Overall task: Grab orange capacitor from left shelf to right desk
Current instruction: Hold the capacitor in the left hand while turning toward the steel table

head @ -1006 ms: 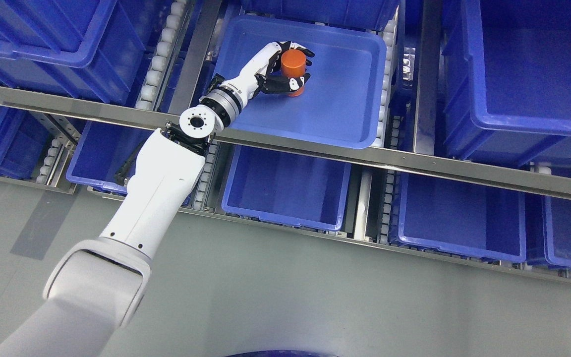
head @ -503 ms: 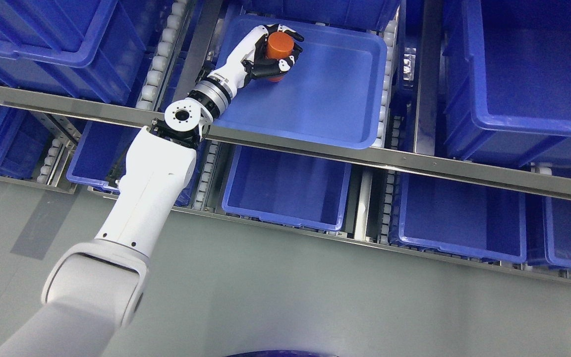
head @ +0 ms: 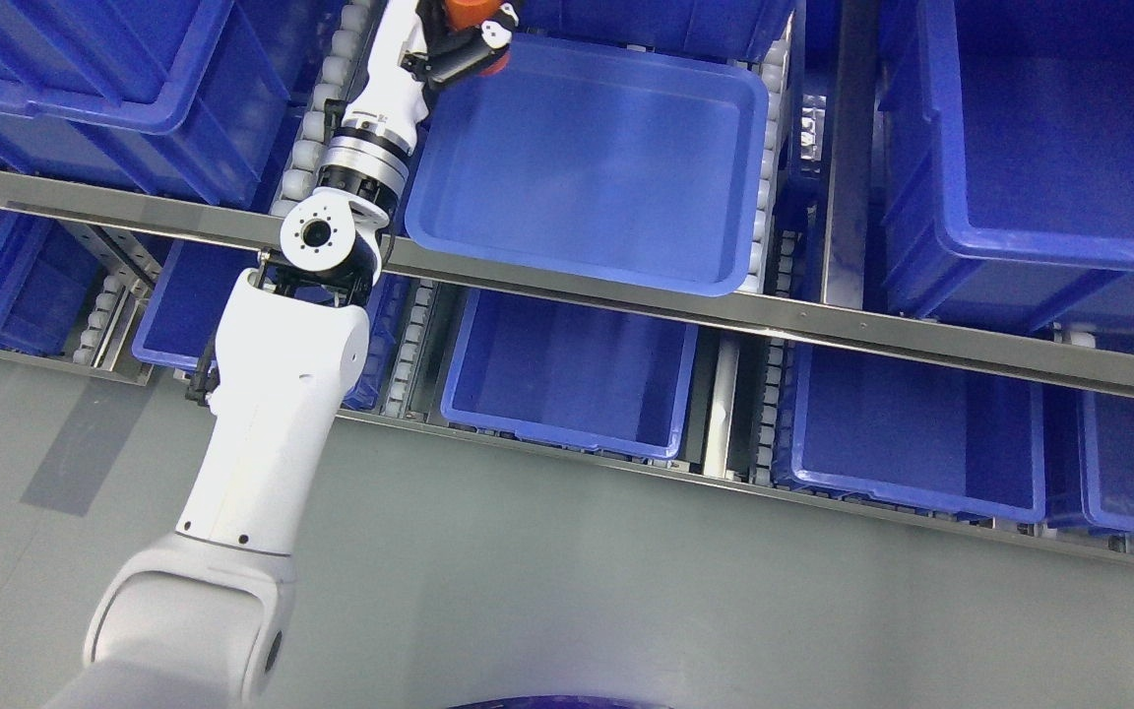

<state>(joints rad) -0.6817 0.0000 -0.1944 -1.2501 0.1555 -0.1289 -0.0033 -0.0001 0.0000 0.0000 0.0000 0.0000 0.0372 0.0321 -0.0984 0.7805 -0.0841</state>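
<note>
In the head view my left hand (head: 464, 34) is at the very top edge, above the far left corner of the shallow blue tray (head: 715, 266). Its fingers are curled around the orange capacitor (head: 469, 10), of which only the lower part shows; the rest is cut off by the picture's top edge. The capacitor is lifted clear of the tray floor. The white left arm (head: 272, 394) reaches up from the lower left across the steel shelf rail (head: 823, 330). My right arm does not show.
Deep blue bins (head: 1049, 148) stand on the shelf right and left (head: 104, 89) of the tray, with more bins (head: 567, 374) on the level below. White roller tracks (head: 316, 118) run between them. Grey floor (head: 577, 571) lies in front.
The left hand, holding the orange capacitor, has risen out of the tray and moved up and left to the picture's top edge; the forearm has swung more upright.
</note>
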